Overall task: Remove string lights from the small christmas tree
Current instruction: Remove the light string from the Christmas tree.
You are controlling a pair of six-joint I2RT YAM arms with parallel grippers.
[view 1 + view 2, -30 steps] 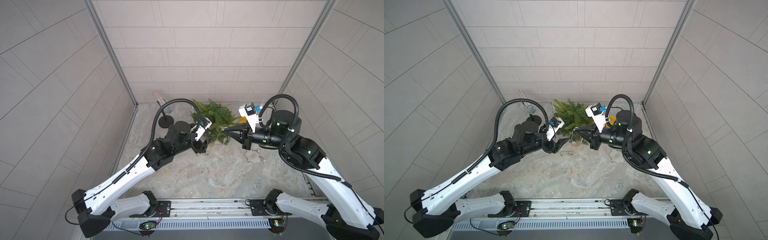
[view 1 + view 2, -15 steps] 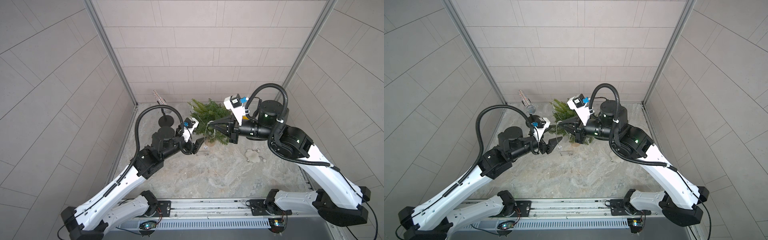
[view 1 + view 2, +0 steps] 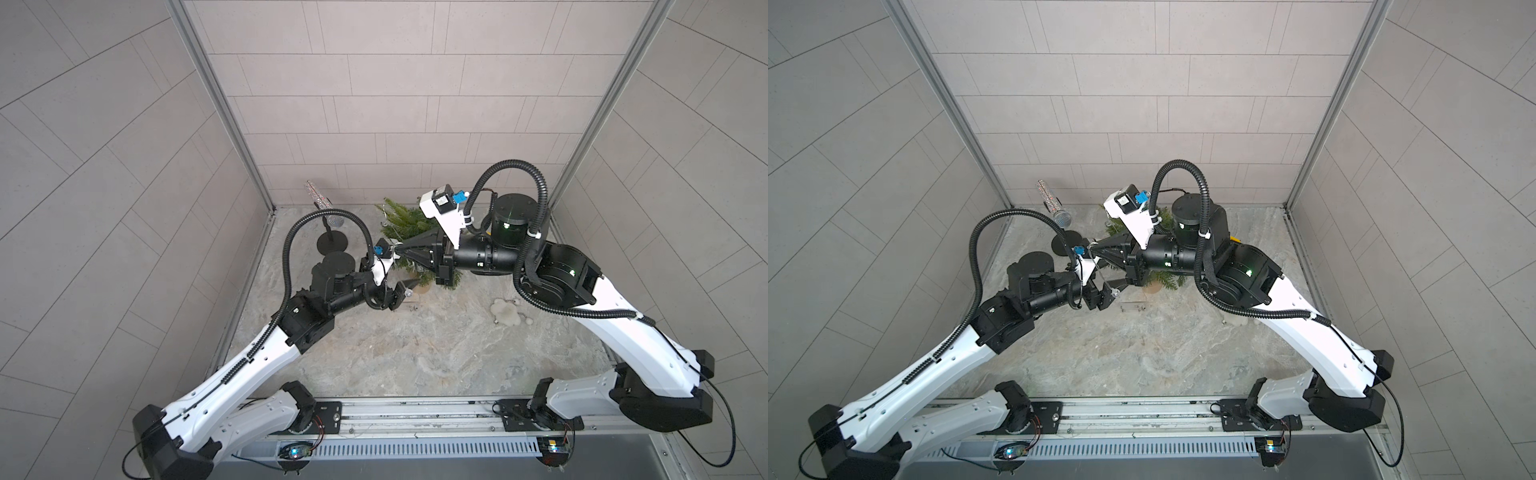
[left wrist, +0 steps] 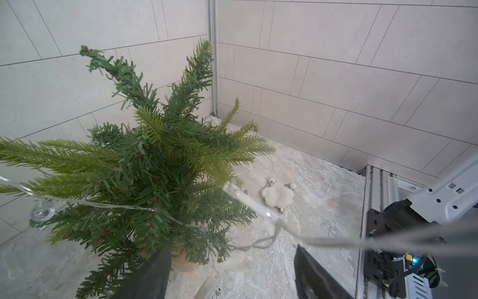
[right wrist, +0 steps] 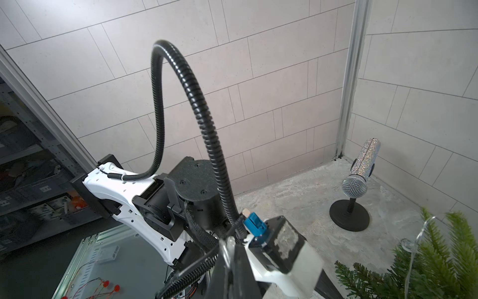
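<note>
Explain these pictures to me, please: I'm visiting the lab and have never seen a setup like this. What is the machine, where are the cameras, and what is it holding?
This is a robot with two arms, each ending in a two-fingered hand. Both top views look down on the whole scene; the other two pictures come from cameras on the wrists. On the stone-patterned table stand a small christmas tree and a glittery microphone on a black stand; a fluffy white toy lies nearby. The string lights, a thin wire with clear bulbs, drape across the tree. The right hand is shut on that wire; the left hand is open near the tree, holding nothing.
</note>
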